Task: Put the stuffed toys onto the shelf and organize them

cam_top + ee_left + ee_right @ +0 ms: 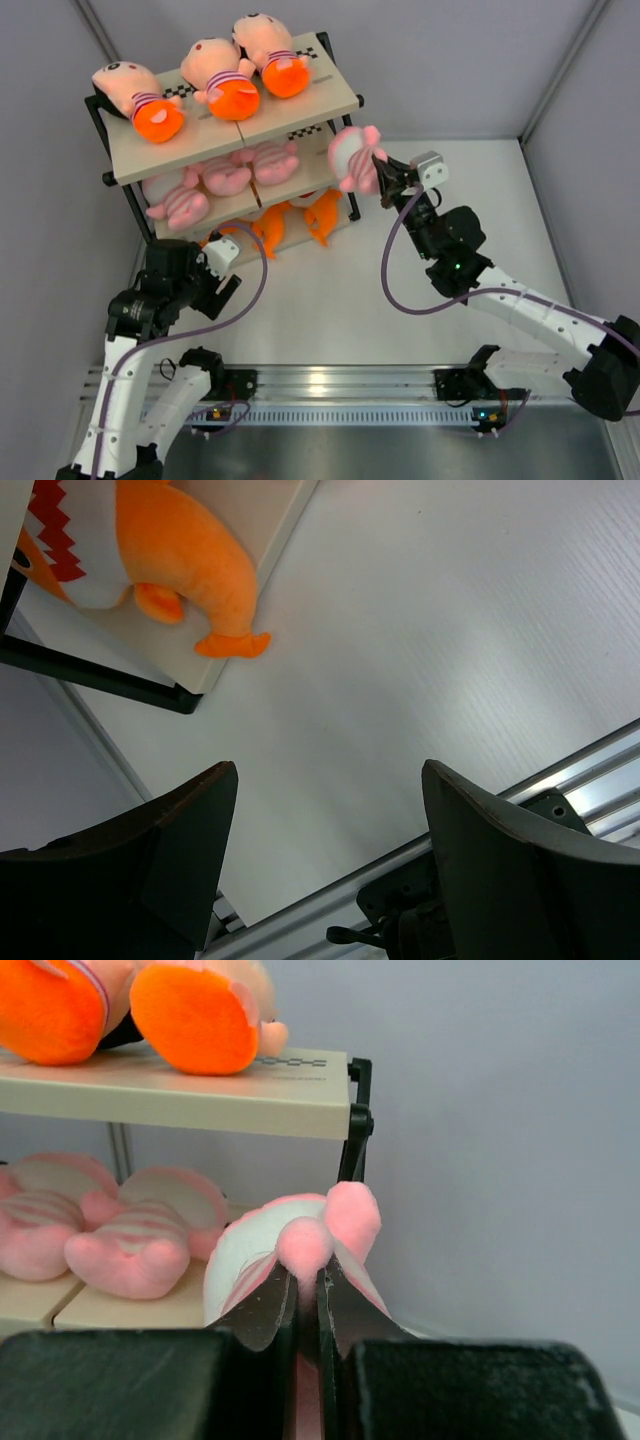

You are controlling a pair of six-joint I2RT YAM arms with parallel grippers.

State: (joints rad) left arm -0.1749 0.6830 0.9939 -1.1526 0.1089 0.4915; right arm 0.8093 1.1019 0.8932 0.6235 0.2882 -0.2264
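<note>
A: So, what is getting hidden?
B: The bottom tier of the shelf (300, 105), upper left of the overhead view, is mostly hiding under the upper boards. Only parts of the orange fish (322, 215) are poking out.
A: And the other tiers?
B: Three dolls (220, 80) are lying on top, and pink animals (225, 175) are filling the middle.
A: The claws?
B: The right gripper (383, 172) is pinching another pink plush (350, 155) at the middle tier's right end. The left gripper (328, 830) is gaping empty.

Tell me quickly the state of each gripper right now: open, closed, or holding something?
Left gripper: open, holding nothing.
Right gripper: closed on a pink striped toy.
</note>
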